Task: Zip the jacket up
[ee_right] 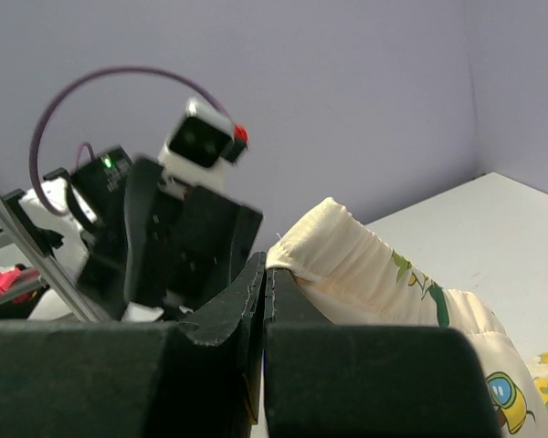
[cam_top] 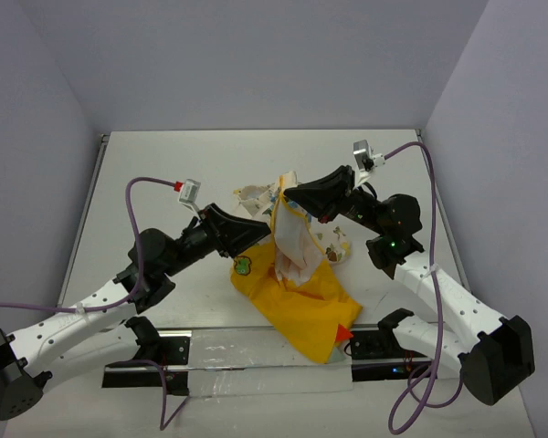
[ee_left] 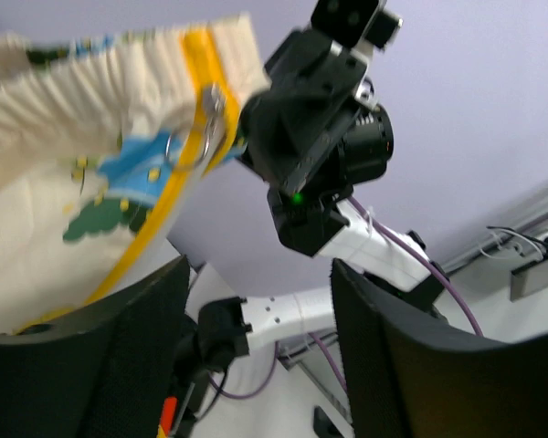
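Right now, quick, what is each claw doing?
Left gripper: open, holding nothing.
Right gripper: closed, pinching the jacket by its cream edge.

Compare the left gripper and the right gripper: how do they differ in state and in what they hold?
The left gripper has its fingers spread apart; the right gripper has its fingers pressed together. The left gripper holds nothing between them; the right gripper pinches the raised cream edge of the jacket. Both are black and face each other near that raised edge.
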You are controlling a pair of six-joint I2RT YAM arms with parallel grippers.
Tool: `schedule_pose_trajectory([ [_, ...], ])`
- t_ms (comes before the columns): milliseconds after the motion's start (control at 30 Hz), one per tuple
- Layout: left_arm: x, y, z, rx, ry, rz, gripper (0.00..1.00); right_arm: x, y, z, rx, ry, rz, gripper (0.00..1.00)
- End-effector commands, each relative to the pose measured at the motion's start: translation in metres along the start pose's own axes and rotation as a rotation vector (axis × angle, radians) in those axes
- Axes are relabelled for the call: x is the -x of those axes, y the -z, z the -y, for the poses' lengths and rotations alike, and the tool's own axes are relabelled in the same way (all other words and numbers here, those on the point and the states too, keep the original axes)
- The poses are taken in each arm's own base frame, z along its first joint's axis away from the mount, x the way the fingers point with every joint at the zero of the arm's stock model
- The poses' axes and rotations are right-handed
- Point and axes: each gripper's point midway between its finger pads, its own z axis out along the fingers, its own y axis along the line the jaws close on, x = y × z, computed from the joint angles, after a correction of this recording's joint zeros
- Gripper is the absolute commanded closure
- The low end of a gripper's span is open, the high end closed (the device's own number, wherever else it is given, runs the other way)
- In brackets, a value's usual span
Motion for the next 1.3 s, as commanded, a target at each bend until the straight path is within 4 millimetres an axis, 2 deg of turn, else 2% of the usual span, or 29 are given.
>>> schedule_pose_trajectory([
  [0, 0.026, -0.007, 0.001, 0.093, -0.135, 0.053, 0.28, 0.015, 0.005, -0.019, 0.052, 0.106, 0.021, 1.0],
  [67, 0.033, -0.008, 0.004, 0.101, -0.16, 0.065, 0.26, 0.01, 0.008, -0.025, 0.08, 0.118, -0.005, 1.0],
  [267, 0.071, -0.006, 0.013, 0.156, -0.332, 0.078, 0.15, -0.005, 0.016, -0.041, 0.158, 0.134, -0.116, 1.0],
  [400, 0.08, -0.008, 0.011, 0.158, -0.407, -0.001, 0.14, -0.012, 0.02, -0.047, 0.185, 0.137, -0.168, 1.0],
  [500, 0.071, -0.016, 0.014, 0.086, -0.4, -0.095, 0.1, -0.016, 0.023, -0.051, 0.203, 0.129, -0.194, 1.0],
  [600, 0.063, -0.023, 0.008, 0.059, -0.385, -0.138, 0.06, -0.018, 0.027, -0.053, 0.203, 0.13, -0.201, 1.0],
  [800, 0.037, -0.024, 0.005, -0.07, -0.393, -0.229, 0.07, -0.021, 0.031, -0.053, 0.189, 0.128, -0.22, 1.0],
  [867, 0.03, -0.022, 0.009, -0.122, -0.403, -0.267, 0.09, -0.02, 0.031, -0.053, 0.184, 0.129, -0.22, 1.0],
  [967, 0.025, -0.023, 0.002, -0.113, -0.404, -0.295, 0.12, -0.018, 0.03, -0.053, 0.179, 0.13, -0.217, 1.0],
  [1267, 0.015, -0.023, 0.0, -0.169, -0.376, -0.32, 0.1, -0.018, 0.029, -0.051, 0.171, 0.125, -0.222, 1.0],
])
